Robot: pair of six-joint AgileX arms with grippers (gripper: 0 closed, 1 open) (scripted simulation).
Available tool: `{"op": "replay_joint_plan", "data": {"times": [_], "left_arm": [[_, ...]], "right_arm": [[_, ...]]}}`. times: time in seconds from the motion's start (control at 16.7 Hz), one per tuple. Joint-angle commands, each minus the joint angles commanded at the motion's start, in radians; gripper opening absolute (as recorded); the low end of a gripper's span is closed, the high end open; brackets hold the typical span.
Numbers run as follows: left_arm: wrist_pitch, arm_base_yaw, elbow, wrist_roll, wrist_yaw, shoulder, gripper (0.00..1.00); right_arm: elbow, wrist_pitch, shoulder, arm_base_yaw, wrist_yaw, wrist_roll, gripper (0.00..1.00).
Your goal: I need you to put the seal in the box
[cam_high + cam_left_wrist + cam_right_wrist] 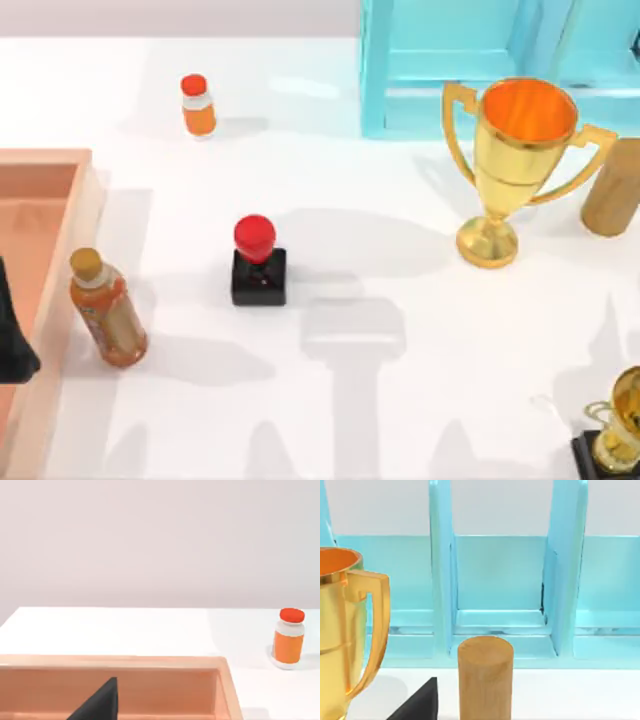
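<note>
The seal (258, 262) stands upright on the white table left of centre, a glossy red knob on a black square block. The box (78, 205), shallow with light wooden walls, lies at the table's left edge, and its wall (150, 662) runs across the left wrist view. My left gripper (12, 345) hangs over the box's inside, well left of the seal; a dark part of it (97, 705) shows against the box floor. A dark part of my right gripper (417, 705) shows in the right wrist view, close to a wooden cylinder (485, 677).
An amber bottle (108, 310) stands against the box's right wall. A small orange bottle with a red cap (198, 105) is at the back. A big gold trophy (510, 160), the wooden cylinder (612, 190), a turquoise cabinet (480, 60) and a small trophy (615, 430) stand at the right.
</note>
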Motion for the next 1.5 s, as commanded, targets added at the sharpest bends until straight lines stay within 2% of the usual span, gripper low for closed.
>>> {"op": "replay_joint_plan", "data": {"times": [0.24,0.42,0.84,1.5], "left_arm": [[-0.019,-0.012,0.027,-0.016,0.001,0.023,1.0],[-0.103,-0.052,0.145,-0.061,0.004,0.13,1.0],[-0.429,-0.168,0.667,-0.169,0.007,0.658,1.0],[-0.95,-0.346,1.272,-0.324,-0.005,1.395,1.0]], "right_arm": [[0.0,0.0,0.0,0.0,0.0,0.0,1.0],[0.0,0.0,0.0,0.0,0.0,0.0,1.0],[0.0,0.0,0.0,0.0,0.0,0.0,1.0],[0.0,0.0,0.0,0.0,0.0,0.0,1.0]]}}
